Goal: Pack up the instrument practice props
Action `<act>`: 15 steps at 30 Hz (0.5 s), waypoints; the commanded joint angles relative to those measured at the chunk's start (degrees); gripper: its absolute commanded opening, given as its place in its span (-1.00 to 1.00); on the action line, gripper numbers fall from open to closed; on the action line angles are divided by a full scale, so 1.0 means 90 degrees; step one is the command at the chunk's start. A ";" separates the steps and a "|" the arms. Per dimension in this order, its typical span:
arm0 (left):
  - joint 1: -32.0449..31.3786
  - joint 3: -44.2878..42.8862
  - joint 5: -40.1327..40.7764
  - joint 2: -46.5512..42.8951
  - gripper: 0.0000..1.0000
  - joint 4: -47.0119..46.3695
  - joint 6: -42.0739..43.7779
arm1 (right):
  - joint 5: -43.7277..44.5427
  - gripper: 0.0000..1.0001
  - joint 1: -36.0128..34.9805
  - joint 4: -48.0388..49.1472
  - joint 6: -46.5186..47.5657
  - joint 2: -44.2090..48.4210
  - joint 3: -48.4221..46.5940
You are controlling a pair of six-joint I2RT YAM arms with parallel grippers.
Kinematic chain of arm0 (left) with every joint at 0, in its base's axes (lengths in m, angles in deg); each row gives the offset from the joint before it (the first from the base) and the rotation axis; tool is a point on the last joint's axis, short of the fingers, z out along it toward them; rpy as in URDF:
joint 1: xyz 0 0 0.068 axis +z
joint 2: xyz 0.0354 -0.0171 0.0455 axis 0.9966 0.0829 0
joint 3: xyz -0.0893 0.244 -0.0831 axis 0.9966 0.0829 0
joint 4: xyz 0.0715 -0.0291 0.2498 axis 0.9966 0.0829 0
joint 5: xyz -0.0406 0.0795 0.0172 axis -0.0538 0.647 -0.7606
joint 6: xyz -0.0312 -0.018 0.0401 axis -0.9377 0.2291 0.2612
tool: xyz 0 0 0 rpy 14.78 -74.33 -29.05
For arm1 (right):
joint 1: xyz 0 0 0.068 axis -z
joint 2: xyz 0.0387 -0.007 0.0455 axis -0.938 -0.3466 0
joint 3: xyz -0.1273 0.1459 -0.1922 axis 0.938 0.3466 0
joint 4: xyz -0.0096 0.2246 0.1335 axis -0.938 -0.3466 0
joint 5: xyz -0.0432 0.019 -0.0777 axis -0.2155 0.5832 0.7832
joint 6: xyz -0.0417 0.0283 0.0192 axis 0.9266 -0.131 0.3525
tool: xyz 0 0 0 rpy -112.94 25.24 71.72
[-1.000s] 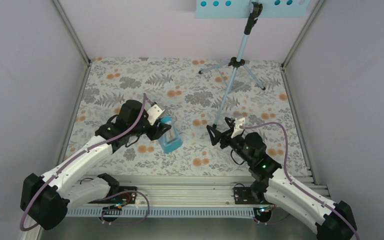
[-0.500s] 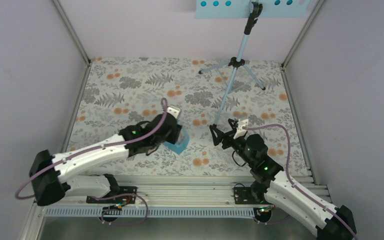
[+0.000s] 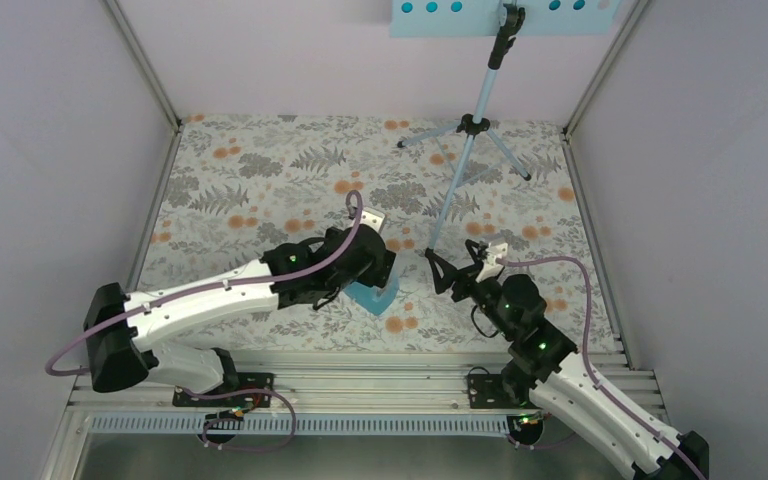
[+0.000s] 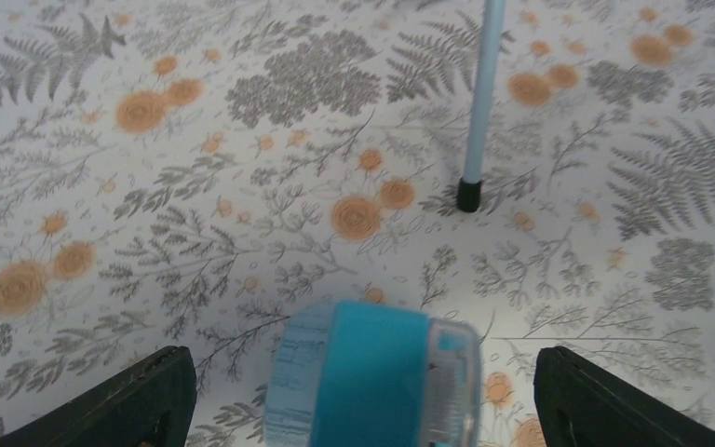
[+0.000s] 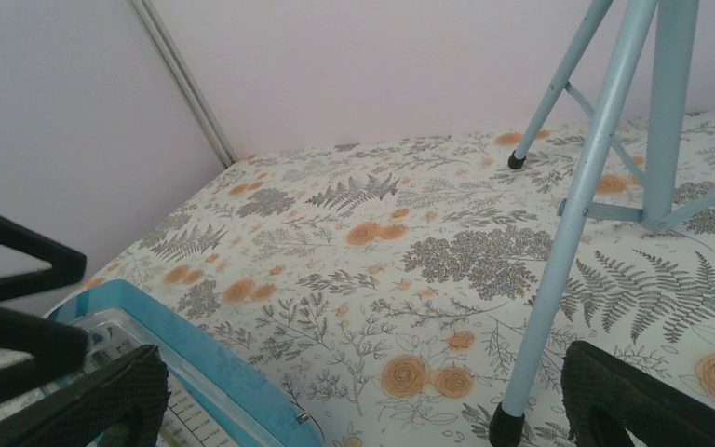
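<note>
Currently I log: left arm (image 3: 210, 295) stretched from lower left to frame centre, left gripper (image 4: 363, 372) spread wide. The metronome (image 4: 372, 386) sits between the fingers, touching neither, on the floral table (image 3: 260, 170). Right arm (image 3: 560, 370) reaches in from lower right, right gripper (image 5: 363, 363) likewise wide. The music stand (image 3: 470, 150) rises upper right, with its near foot between that gripper's fingers. Pale lilac walls (image 3: 40, 150) stand on three sides.

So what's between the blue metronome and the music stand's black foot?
Just bare flowery cloth. The left wrist view shows nothing between the metronome and the foot.
</note>
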 commanded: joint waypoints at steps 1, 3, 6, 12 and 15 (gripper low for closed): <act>0.0050 -0.0371 -0.0436 -0.0289 0.82 0.0221 0.0425 | 0.0160 0.99 0.0044 -0.0174 -0.0127 0.0122 0.0074; 0.0153 -0.0440 -0.0791 -0.0280 0.82 0.0264 0.0567 | 0.0166 0.99 0.0044 -0.0187 -0.0128 0.0147 0.0064; 0.0182 -0.0575 -0.0922 -0.0136 0.82 0.0419 0.0689 | 0.0212 0.99 0.0044 -0.0243 -0.0128 0.0180 0.0037; 0.0290 -0.0521 -0.1080 0.0145 0.73 0.0341 0.0896 | 0.0273 0.99 0.0044 -0.0413 -0.0153 0.0309 0.0044; 0.0375 -0.0481 -0.1130 0.0256 0.60 0.0262 0.0985 | 0.0296 0.99 0.0044 -0.0504 -0.0185 0.0400 0.0068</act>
